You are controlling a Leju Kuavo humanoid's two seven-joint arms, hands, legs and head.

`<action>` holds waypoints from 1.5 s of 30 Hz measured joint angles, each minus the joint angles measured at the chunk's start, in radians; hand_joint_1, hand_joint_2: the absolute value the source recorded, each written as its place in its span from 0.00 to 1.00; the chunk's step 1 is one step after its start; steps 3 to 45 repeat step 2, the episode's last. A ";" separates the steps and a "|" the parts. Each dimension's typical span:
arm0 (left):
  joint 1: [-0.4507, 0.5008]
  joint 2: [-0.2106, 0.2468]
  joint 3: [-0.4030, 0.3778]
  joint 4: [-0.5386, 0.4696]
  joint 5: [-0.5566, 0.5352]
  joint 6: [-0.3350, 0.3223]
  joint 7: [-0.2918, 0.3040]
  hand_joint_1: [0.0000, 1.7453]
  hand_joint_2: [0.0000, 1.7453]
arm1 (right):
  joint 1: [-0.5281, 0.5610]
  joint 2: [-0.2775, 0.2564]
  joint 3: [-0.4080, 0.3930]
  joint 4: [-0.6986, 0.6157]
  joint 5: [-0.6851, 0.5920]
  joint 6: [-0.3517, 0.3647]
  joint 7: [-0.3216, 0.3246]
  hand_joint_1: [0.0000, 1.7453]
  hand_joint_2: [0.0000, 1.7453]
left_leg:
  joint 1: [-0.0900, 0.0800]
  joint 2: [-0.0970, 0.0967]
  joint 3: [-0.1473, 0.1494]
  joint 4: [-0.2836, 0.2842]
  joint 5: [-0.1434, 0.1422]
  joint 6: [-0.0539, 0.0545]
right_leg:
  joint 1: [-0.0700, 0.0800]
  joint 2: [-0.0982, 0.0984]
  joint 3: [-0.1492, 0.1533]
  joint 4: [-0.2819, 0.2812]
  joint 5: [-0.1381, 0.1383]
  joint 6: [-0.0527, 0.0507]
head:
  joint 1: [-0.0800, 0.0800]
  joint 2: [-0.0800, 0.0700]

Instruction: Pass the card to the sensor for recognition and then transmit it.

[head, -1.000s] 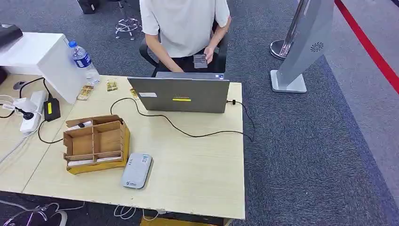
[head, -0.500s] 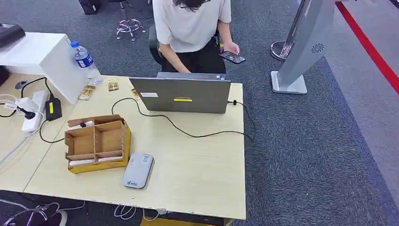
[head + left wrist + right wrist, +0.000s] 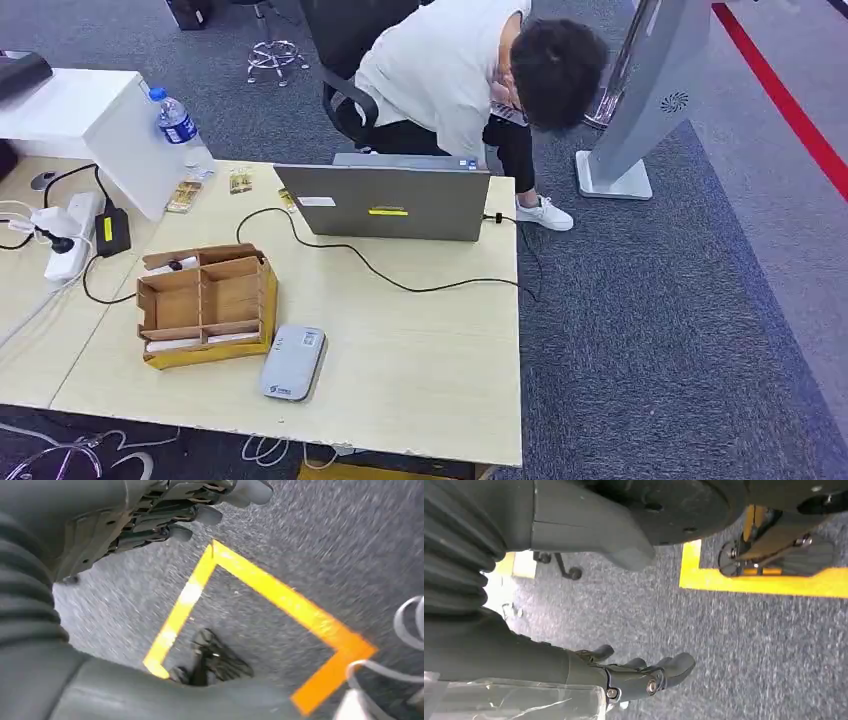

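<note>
On worktop [image 3: 420, 350], grey card reader [image 3: 291, 362] lay just beside cardboard organiser [image 3: 205, 305]; pale cards apparently in its front slot, hard to confirm. Person [image 3: 470, 70], seated w/ phone a sec earlier, had bent down past laptop [image 3: 385, 202], so nobody was positioned to receive. Left hand [image 3: 165, 515] and right hand [image 3: 634, 677] hung over carpet, fingers loosely apart, holding nothing.

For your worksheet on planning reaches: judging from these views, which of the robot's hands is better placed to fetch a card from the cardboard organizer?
Probably the left: the cardboard organizer sits left of the table's middle. Both the left hand and right hand hang empty over carpet.
</note>
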 joint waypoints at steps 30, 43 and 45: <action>0.011 -0.006 -0.052 -0.001 -0.005 -0.008 0.004 0.42 0.00 | 0.011 -0.003 -0.037 -0.013 0.021 0.021 -0.005 1.00 0.00 | 0.000 0.000 0.000 0.000 0.000 0.000 | 0.000 0.000 0.000 0.000 0.000 0.000 | 0.000 0.000; 0.011 -0.006 -0.052 -0.001 -0.005 -0.008 0.004 0.42 0.00 | 0.011 -0.003 -0.037 -0.013 0.021 0.021 -0.005 1.00 0.00 | 0.000 0.000 0.000 0.000 0.000 0.000 | 0.000 0.000 0.000 0.000 0.000 0.000 | 0.000 0.000; 0.011 -0.006 -0.052 -0.001 -0.005 -0.008 0.004 0.42 0.00 | 0.011 -0.003 -0.037 -0.013 0.021 0.021 -0.005 1.00 0.00 | 0.000 0.000 0.000 0.000 0.000 0.000 | 0.000 0.000 0.000 0.000 0.000 0.000 | 0.000 0.000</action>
